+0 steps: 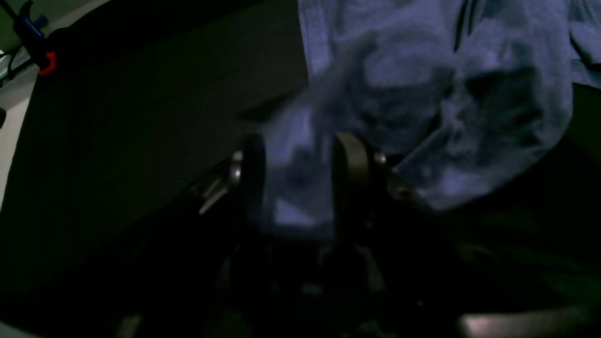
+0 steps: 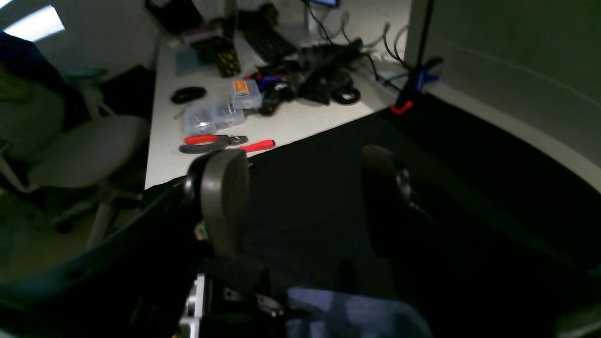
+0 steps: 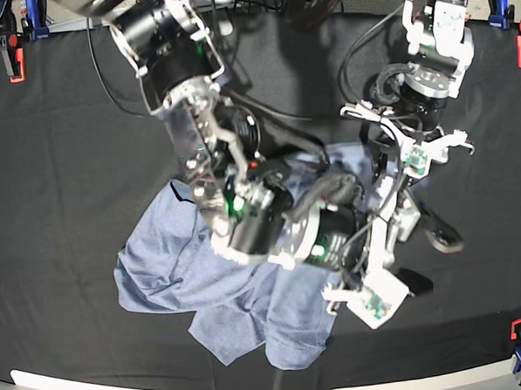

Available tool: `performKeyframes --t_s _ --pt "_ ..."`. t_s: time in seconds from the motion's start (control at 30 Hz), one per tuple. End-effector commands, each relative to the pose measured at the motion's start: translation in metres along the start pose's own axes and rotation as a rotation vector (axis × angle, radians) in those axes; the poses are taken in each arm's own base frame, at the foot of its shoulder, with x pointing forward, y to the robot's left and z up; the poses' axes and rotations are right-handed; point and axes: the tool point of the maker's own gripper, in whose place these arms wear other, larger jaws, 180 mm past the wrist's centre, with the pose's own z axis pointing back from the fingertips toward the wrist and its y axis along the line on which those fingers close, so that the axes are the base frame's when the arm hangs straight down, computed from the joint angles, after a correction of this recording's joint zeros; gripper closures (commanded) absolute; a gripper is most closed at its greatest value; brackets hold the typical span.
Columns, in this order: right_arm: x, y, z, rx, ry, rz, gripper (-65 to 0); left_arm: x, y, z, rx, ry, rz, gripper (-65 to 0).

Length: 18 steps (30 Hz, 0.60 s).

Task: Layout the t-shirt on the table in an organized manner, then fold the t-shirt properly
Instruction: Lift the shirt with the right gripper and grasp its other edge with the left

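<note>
Grey pads of the right end effector [image 2: 305, 206] spread wide, nothing between them but black desk [image 2: 469, 197] cloth; blue-grey t-shirt [image 2: 352, 314] fabric just beneath, at 6 o'clock in the right wrist view. Left end effector [image 1: 296, 183] parted too, with a fold of shirt lying between its two fingers [image 1: 350, 173]; whether pinched or merely straddled, cannot tell. Seen from the base camera, both arms raised well above the desk [image 3: 65, 127], wrists nearly touching above the t-shirt [image 3: 186, 269]. Shirt crumpled and bunched, spilling toward 7 o'clock from the arms, hem near the front edge. Farther out: red and blue clamps [image 3: 8, 51] at the corners, at 11 and 1 o'clock. Beyond the cloth, at 11 o'clock in the right wrist view, red-handled pliers [image 2: 211, 143] beside clear plastic boxes [image 2: 216, 115].
</note>
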Motion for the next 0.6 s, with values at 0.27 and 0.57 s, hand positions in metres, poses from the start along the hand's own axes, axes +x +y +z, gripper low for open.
performKeyframes --t_s 0.27,0.57 --pt "0.022 -0.052 0.021 -0.137 0.064 0.057 -37.0 0.008 0.002 0.001 0.004 -0.017 -0.004 -21.5" --pt "0.007 -0.152 0.119 -0.472 0.072 -0.067 -36.8 -0.008 0.002 -0.005 -0.002 0.037 0.032 -21.5"
